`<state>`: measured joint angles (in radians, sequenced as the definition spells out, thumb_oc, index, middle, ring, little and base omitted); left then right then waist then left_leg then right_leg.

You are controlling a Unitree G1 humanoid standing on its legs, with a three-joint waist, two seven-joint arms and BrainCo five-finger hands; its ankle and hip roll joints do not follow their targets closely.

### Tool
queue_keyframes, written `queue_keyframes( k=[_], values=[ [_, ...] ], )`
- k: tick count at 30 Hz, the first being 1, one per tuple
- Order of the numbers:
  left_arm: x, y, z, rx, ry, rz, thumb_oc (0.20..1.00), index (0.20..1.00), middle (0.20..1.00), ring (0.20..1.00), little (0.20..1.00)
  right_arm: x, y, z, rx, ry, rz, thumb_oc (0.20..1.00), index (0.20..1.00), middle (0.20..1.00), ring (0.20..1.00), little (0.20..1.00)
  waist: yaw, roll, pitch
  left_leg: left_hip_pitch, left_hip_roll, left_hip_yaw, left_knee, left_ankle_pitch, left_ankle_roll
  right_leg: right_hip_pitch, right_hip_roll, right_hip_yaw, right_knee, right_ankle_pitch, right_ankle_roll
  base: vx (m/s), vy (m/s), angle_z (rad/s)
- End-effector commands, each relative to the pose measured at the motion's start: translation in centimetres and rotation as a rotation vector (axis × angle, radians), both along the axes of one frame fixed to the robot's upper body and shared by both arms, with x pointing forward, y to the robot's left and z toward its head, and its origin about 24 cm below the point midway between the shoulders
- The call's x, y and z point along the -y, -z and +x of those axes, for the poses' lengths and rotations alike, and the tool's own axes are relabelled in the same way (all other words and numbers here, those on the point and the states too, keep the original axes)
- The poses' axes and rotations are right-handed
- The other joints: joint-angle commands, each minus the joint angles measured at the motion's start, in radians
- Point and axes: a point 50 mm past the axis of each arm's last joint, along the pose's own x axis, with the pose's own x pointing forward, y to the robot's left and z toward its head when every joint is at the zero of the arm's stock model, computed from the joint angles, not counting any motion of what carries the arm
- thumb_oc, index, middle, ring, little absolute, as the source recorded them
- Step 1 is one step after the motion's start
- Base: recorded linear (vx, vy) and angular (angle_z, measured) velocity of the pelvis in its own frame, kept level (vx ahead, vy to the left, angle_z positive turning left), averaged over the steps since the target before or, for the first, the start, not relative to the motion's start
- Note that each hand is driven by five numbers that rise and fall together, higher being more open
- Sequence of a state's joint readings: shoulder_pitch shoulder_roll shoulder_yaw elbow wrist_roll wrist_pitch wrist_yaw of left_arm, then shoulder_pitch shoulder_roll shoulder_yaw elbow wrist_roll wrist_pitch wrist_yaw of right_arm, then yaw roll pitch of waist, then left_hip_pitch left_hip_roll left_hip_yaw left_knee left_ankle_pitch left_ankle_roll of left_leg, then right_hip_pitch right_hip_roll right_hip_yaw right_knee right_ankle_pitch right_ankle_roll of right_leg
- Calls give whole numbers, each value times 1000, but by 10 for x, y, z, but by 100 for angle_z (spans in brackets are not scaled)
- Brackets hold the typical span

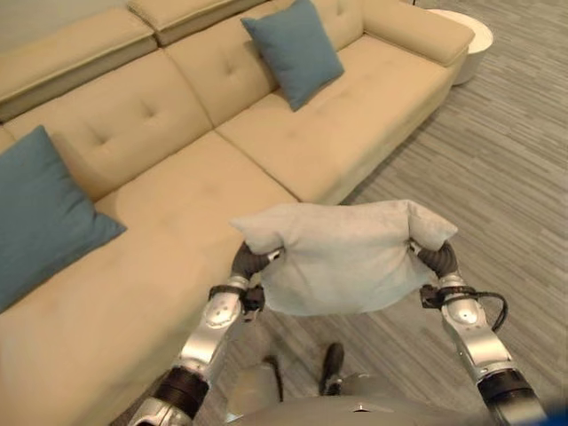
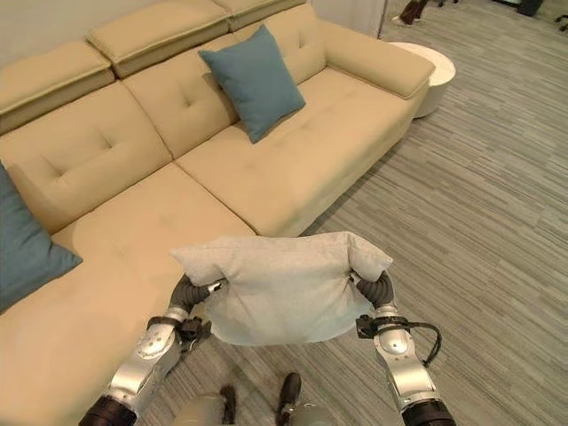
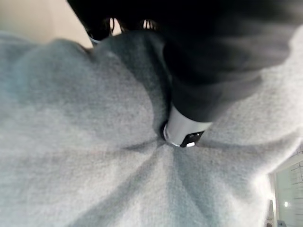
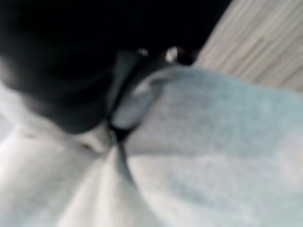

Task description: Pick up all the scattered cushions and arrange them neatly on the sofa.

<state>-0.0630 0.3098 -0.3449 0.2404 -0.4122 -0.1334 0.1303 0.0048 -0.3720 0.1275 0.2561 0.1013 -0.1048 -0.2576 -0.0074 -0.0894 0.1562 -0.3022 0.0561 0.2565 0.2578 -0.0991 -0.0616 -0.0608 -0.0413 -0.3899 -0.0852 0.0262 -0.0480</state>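
Grey cushion (image 1: 342,257) hung between both hands over the floor (image 2: 497,204), just before the beige sofa (image 1: 266,169). Left hand (image 3: 184,130) and right hand (image 4: 128,113) pinched its sides, fingertips buried in fabric. Two blue cushions (image 1: 293,49) leaned against the backrest.

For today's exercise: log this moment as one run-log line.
left hand + right hand: gripping pale grey fabric cushion | held before beige sofa
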Motion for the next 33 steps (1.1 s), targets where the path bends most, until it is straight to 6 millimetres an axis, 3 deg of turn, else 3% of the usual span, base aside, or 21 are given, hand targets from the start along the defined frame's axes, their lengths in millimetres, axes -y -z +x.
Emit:
queue_keyframes(
  k=[1, 4, 5, 6, 7, 9, 11, 13, 16, 19, 21, 25, 29, 33],
  values=[
    [7, -36, 6, 196, 43, -62, 200, 200, 200, 200, 200, -16, -32, 13, 186, -62, 54, 200, 200, 200, 200, 200, 30, 18, -58, 28, -11, 11, -45, 48, 45, 85, -22, 69, 89, -106, 124, 399, 163, -6],
    [0, -34, 3, 184, 27, -59, 200, 200, 200, 200, 200, -24, -30, 13, 175, -94, 69, 200, 200, 200, 200, 200, 44, 5, -73, 68, -28, -3, -78, 30, 64, 90, -44, 75, 149, -127, 139, 318, 156, -21],
    [-5, -35, 2, 188, 20, -48, 200, 200, 200, 200, 200, -28, -31, 16, 179, -113, 66, 200, 200, 200, 200, 200, 60, 3, -79, 103, -43, -5, -94, 5, 87, 79, -71, 78, 227, -134, 160, 325, 267, -30],
    [-8, -37, 2, 194, 11, -45, 200, 200, 200, 200, 200, -32, -32, 18, 184, -126, 73, 200, 200, 200, 200, 200, 65, 6, -73, 134, -54, -8, -98, -14, 107, 47, -103, 83, 336, -105, 187, 244, 215, -19],
    [-8, -37, 2, 194, 11, -45, 200, 200, 200, 200, 200, -32, -32, 18, 184, -126, 73, 200, 200, 200, 200, 200, 65, 6, -73, 134, -54, -8, -98, -14, 107, 46, -103, 83, 336, -105, 187, 153, 164, 4],
    [-14, -37, 0, 195, 1, -25, 200, 200, 200, 200, 200, -37, -34, 20, 193, -143, 85, 200, 200, 200, 200, 200, 60, 22, -65, 180, -61, -24, -107, -43, 134, -8, -129, 98, 489, -65, 208, 164, 137, 20],
    [-15, -37, -1, 196, -5, -19, 200, 200, 200, 200, 200, -38, -34, 19, 194, -148, 90, 200, 200, 200, 200, 200, 56, 30, -62, 201, -65, -35, -117, -48, 137, -38, -138, 105, 528, -51, 211, 154, 89, 20],
    [-15, -37, -2, 200, -7, -23, 200, 200, 200, 200, 200, -38, -33, 18, 189, -151, 93, 200, 200, 200, 200, 200, 46, 42, -60, 232, -69, -57, -135, -51, 135, -78, -128, 125, 512, -59, 195, 209, 38, 31],
    [-13, -38, -1, 205, -2, -29, 200, 200, 200, 200, 200, -36, -37, 20, 207, -143, 90, 200, 200, 200, 200, 200, 31, 47, -54, 255, -72, -89, -149, -56, 123, -115, -126, 150, 374, -62, 180, 191, -48, 35],
    [-11, -39, 1, 216, -2, -40, 200, 200, 200, 200, 200, -34, -40, 21, 219, -129, 90, 200, 200, 200, 200, 200, 7, 44, -40, 288, -83, -146, -154, -76, 109, -159, -97, 250, 238, -16, 199, 220, -87, 34],
    [-10, -39, 2, 220, -5, -42, 200, 200, 200, 200, 200, -35, -41, 22, 227, -133, 84, 200, 200, 200, 200, 200, -2, 37, -37, 298, -91, -170, -160, -75, 103, -184, -87, 290, 219, 16, 208, 161, -97, 68],
    [-8, -37, 1, 213, 7, -42, 200, 200, 200, 200, 200, -33, -40, 21, 221, -145, 77, 200, 200, 200, 200, 200, -5, 22, -54, 306, -95, -205, -156, -83, 82, -131, -83, 294, 173, 23, 198, 168, -148, 76],
    [-3, -34, 1, 195, 16, -61, 200, 200, 200, 200, 200, -27, -39, 18, 214, -134, 77, 200, 200, 200, 200, 200, -12, 16, -67, 291, -58, -230, -141, -79, 37, -87, -66, 249, 136, 3, 176, 111, -175, 27],
    [4, -32, 2, 182, 30, -98, 200, 200, 200, 200, 200, -16, -37, 14, 211, -103, 67, 200, 200, 200, 200, 200, -26, 0, -59, 215, -17, -199, -8, -97, 13, -40, -66, 190, 108, -28, 146, 50, -132, 57]
  ],
)
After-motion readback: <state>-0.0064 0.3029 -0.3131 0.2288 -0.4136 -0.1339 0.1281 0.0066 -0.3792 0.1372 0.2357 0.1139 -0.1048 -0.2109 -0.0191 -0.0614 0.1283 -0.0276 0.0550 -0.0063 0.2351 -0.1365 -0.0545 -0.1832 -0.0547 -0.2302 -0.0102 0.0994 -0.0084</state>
